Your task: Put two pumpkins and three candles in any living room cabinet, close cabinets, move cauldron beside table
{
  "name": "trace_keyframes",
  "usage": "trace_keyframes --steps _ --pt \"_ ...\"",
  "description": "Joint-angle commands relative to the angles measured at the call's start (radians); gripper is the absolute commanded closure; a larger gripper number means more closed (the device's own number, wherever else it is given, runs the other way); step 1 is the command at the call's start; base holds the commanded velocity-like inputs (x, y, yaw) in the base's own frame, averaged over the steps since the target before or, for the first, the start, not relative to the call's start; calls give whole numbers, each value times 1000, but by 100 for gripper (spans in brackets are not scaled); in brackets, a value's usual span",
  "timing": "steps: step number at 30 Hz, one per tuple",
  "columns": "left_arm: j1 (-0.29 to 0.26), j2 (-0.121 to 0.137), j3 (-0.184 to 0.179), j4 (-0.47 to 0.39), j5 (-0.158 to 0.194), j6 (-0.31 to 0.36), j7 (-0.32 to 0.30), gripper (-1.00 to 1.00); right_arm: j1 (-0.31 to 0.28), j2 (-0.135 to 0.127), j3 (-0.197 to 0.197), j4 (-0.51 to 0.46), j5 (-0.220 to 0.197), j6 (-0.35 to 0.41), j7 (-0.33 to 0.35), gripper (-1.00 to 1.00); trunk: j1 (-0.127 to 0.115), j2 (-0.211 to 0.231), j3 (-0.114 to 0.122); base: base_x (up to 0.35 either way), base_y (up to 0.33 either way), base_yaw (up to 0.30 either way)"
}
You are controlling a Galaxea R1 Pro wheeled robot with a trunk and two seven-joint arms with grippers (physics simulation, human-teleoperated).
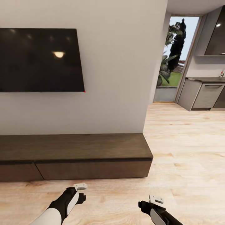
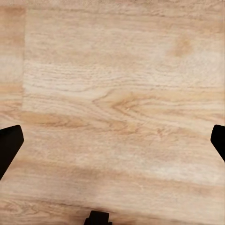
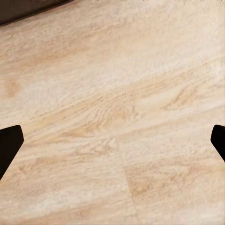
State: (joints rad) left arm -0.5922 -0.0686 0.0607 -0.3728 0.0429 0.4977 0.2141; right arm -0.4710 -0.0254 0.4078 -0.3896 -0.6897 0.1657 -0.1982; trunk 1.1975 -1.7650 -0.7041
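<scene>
Nearest you, left gripper (image 1: pixel 82 191) and right gripper (image 1: pixel 149 200) hang low over the floor (image 1: pixel 187 150), fingers spread wide, nothing held. The cabinet (image 1: pixel 75 156) lies just ahead against the wall (image 1: pixel 118 62), drawer fronts flush, flat, handleless, matte dark wood. Risk: with no handle to hook, your fingertips may slip off the smooth front edge.

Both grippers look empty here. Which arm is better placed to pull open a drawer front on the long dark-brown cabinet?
Left, probably. The left gripper hangs open directly before the long, low dark-brown wooden cabinet, while the right gripper sits level with its right end, over bare light wood floor.
</scene>
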Motion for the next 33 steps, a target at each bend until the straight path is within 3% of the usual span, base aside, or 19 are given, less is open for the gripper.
trace_keyframes --steps 1,33 --pt "0 0 0 0 0 0 0 -100 0 0 0 0 0 0 0 -100 -4 7 3 0 0 0" --pt "0 1 0 0 -1 -1 1 -100 0 -1 0 5 0 -16 -1 -100 -127 231 103 0 0 0"
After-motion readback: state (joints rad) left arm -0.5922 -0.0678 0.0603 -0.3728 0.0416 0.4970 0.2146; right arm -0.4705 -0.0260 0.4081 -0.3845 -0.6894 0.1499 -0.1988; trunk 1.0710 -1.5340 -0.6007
